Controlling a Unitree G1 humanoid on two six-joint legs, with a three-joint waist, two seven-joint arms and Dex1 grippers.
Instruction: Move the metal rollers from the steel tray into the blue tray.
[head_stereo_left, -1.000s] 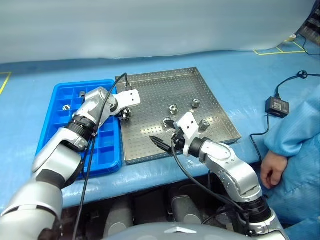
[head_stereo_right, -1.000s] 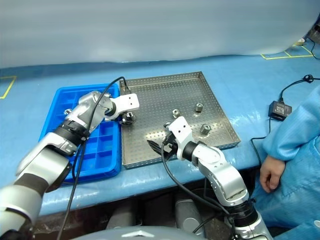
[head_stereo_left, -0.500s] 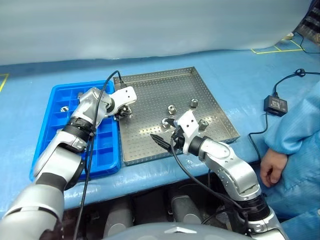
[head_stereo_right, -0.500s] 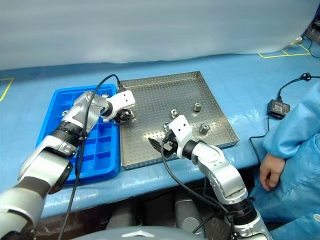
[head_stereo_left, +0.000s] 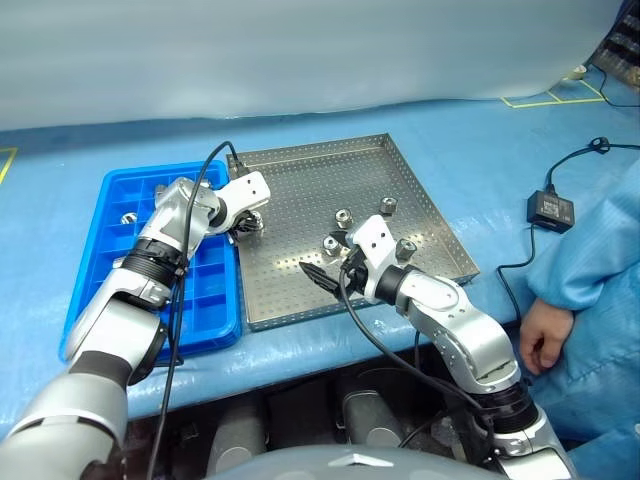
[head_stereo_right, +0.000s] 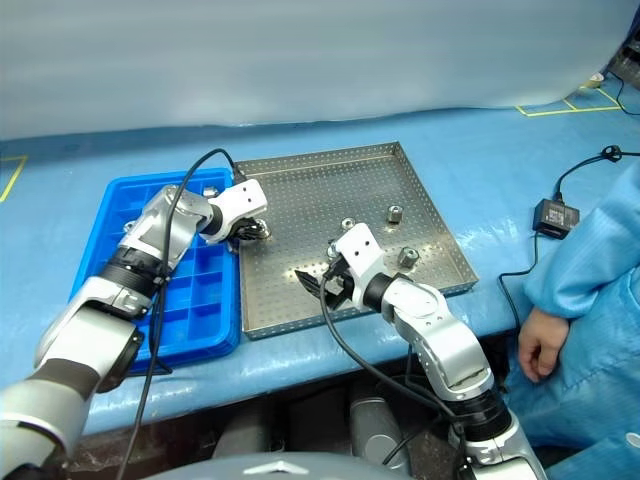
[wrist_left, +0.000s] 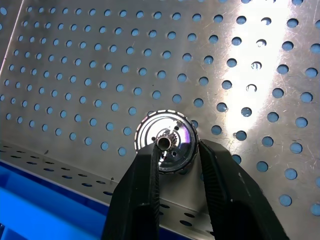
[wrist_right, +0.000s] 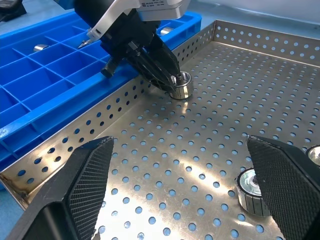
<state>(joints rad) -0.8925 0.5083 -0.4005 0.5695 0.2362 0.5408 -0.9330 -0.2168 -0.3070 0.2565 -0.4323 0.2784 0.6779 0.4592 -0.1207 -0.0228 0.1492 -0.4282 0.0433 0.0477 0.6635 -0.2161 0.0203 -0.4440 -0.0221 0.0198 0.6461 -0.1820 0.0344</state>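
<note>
The steel tray (head_stereo_left: 310, 190), perforated and low-rimmed, lies edge to edge with the blue tray (head_stereo_left: 105, 260) on its left; no brand, label or lettering can be read on either, and most of the steel floor is bare toward its far side. The right gripper (wrist_right: 180, 200) hangs wide open and empty over the tray's near-middle, with four loose metal rollers (head_stereo_left: 388, 206) close by. The left gripper (wrist_left: 175, 165) is closed on one roller (wrist_left: 167, 140) resting on the steel floor just inside the rim beside the blue tray, which holds a few rollers in far compartments.
</note>
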